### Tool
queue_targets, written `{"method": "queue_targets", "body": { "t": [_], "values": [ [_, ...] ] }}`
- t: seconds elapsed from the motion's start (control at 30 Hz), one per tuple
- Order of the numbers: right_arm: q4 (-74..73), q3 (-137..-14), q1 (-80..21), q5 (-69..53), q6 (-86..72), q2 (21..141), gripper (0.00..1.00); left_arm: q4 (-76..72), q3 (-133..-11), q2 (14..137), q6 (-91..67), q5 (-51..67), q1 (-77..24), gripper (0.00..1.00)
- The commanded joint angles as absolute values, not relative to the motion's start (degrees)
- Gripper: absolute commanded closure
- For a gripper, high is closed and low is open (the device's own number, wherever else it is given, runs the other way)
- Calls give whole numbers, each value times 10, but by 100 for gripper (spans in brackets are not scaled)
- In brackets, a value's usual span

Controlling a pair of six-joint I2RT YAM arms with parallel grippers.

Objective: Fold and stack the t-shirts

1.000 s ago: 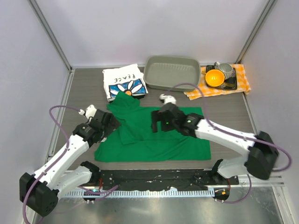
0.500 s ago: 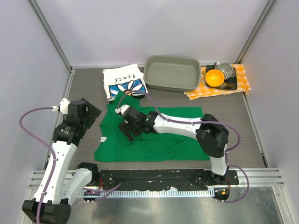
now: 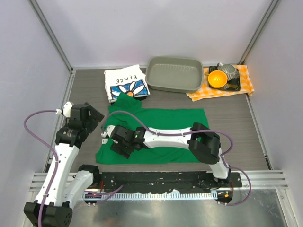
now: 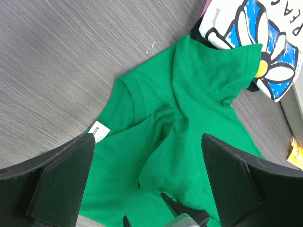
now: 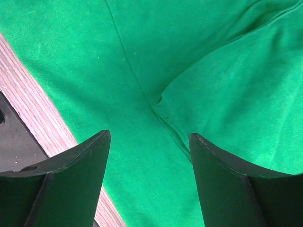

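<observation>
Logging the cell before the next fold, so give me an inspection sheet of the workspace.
Surface: grey wood-grain table.
Job's things: green t-shirt spread out, creased; white PEACE t-shirt folded at the back.
Clutter: grey tray; checked cloth bearing orange bowl, metal cup.
Grippers: left gripper open, beside the shirt's left edge; right gripper open above green cloth.
Cables: purple cables looping off both arms.
Surroundings: pale enclosure walls.
</observation>
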State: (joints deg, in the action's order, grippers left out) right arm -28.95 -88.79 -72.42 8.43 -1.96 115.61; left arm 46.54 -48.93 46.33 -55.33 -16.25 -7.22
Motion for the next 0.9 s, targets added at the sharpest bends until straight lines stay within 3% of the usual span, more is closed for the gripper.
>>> {"method": "queue_targets", "body": {
  "t": [0.0,0.57,0.87],
  "values": [
    [-280,-906,-727,100,-4,1172,28,451,-485,448,-544,-165,-62,0],
    [-250,-942,-728,142,14,1210,37,441,-483,451,-527,-149,-37,0],
    [-254,-944,-727,135,12,1221,48,434,-475,454,-526,-139,-30,0]
  ]
}}
